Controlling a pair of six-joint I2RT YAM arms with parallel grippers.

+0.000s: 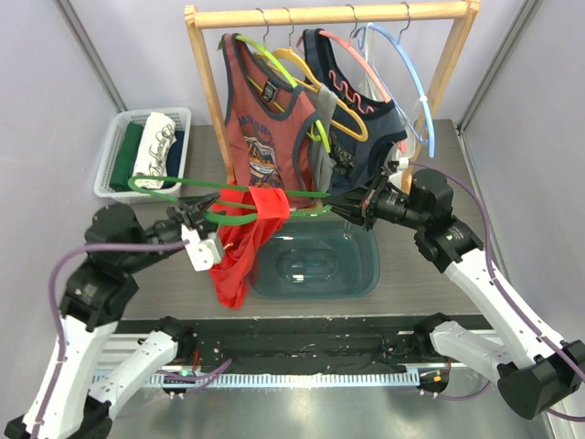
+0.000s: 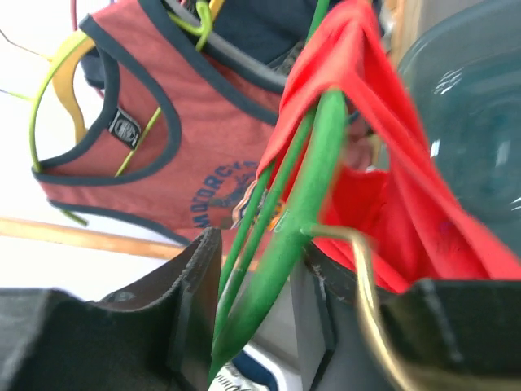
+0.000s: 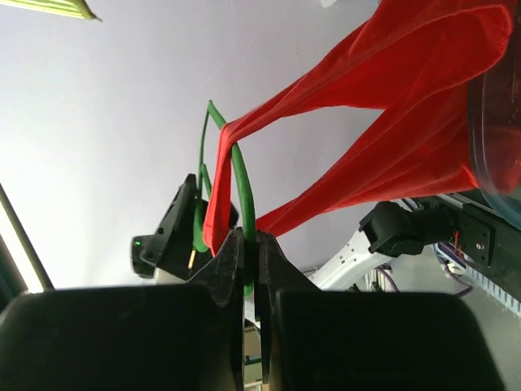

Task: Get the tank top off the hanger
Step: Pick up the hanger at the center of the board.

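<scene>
Pinching green hanger — right hand, wrist-view only.

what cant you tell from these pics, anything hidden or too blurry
- Left wrist view: whether the left gripper pinches the green hanger; close-up blur.
- Top view: how the red tank top sits on the hanger; bunched folds hide it.
- Right wrist view: the bin, cut off by the right edge.

Grey table — white basket left, teal tub centre — wooden rack behind.
</scene>
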